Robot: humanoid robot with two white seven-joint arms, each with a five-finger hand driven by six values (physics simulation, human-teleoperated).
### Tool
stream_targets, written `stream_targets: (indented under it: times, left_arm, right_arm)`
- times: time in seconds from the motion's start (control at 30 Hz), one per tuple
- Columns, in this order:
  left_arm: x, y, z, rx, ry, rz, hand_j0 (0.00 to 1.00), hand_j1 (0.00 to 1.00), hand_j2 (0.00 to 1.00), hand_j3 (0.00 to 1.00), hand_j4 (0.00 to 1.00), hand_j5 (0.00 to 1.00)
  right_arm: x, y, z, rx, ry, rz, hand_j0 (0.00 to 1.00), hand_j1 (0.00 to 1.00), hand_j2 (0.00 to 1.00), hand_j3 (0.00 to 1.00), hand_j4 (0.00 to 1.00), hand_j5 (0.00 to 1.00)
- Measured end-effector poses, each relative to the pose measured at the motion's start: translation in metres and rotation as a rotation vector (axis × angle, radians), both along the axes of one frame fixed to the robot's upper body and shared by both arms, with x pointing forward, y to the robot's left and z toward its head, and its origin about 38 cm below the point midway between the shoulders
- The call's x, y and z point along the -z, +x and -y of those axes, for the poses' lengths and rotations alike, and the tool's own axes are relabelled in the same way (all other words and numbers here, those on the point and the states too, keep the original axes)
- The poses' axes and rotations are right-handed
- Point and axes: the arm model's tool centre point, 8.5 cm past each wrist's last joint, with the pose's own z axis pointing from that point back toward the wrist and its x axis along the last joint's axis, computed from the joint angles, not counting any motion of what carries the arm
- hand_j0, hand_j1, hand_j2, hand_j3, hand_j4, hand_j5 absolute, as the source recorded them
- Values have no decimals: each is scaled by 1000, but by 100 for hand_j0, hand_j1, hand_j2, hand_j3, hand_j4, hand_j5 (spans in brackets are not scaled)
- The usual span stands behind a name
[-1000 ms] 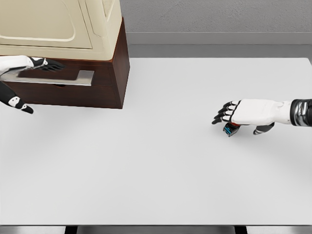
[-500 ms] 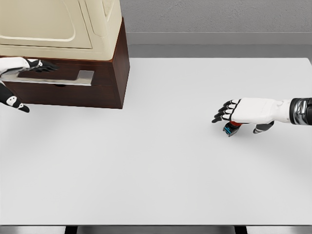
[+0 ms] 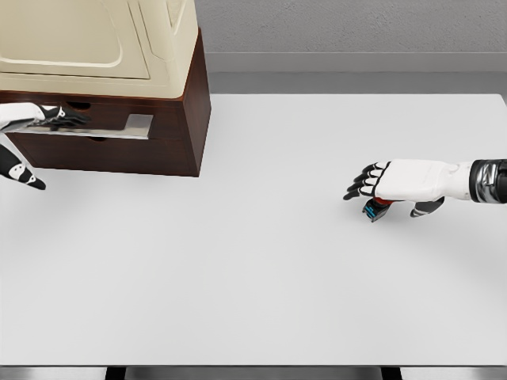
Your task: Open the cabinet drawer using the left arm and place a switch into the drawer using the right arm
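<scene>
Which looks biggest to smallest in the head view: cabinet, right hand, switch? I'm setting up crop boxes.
1. cabinet, by far the largest, cut off at the picture's edges.
2. right hand.
3. switch, mostly hidden under the hand, so its full size is unsure.

Even, bright, diffuse light; render is clean, slightly soft, no motion blur. White desk [image 3: 261, 277] near-uniform, no glare. Faint soft shadow under right hand [image 3: 392, 186]. Darker shadow band beneath the cream top of the cabinet [image 3: 170, 134]. Edges straight, no visible distortion. Back wall [image 3: 348, 28] grey, finely mottled.
</scene>
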Motion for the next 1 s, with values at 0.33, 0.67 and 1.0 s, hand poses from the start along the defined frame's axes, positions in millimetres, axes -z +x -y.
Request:
stream_targets:
  times: [0.33,0.67,1.0]
  left_arm:
    - [6,-9,-4,18,-24,-15,100,100,100,100,100,100]
    - [6,-21,-17,38,-6,-2,100,100,100,100,100,100]
    - [7,-27,-21,51,-5,3,100,100,100,100,100,100]
  right_arm:
    - [1,0,0,-2,-2,-2,100,100,100,100,100,100]
    - [1,0,-1,-7,-16,2,100,100,100,100,100,100]
    - [3,0,-1,-8,-19,-2,100,100,100,100,100,100]
